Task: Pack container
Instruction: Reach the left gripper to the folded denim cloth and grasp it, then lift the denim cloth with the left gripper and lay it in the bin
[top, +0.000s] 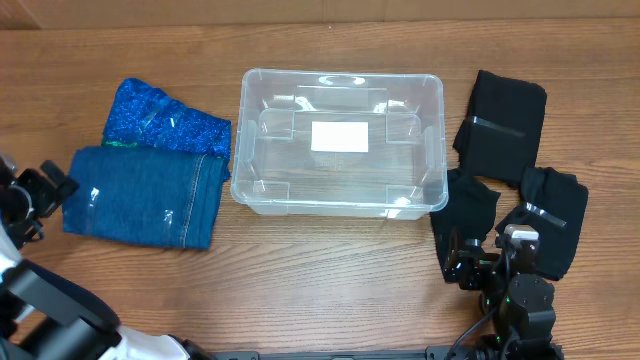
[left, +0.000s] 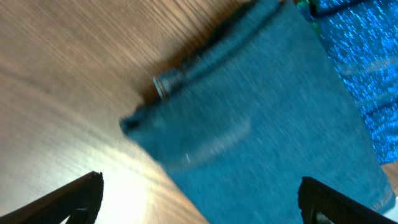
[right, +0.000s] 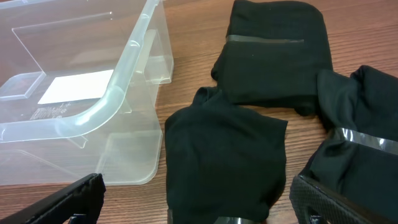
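- Overhead: the container (top: 437, 150) sits mid-table with a white label (top: 339, 135) on its base. Folded denim (top: 145, 197) and a sparkly blue cloth (top: 165, 120) lie to its left, and three black garments (top: 505, 115) lie to its right.
- Left wrist: the left gripper (left: 200, 180) hangs over the denim's edge, fingers spread wide and holding nothing. The view is blurred.
- Right wrist: the right gripper (right: 196, 182) hovers with fingers apart above one of the black garments, just beside the container's corner.

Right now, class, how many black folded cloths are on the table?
3 black cloths, all right of the clear bin: one farthest back, one by the bin's near corner, one further right. None appears hidden.
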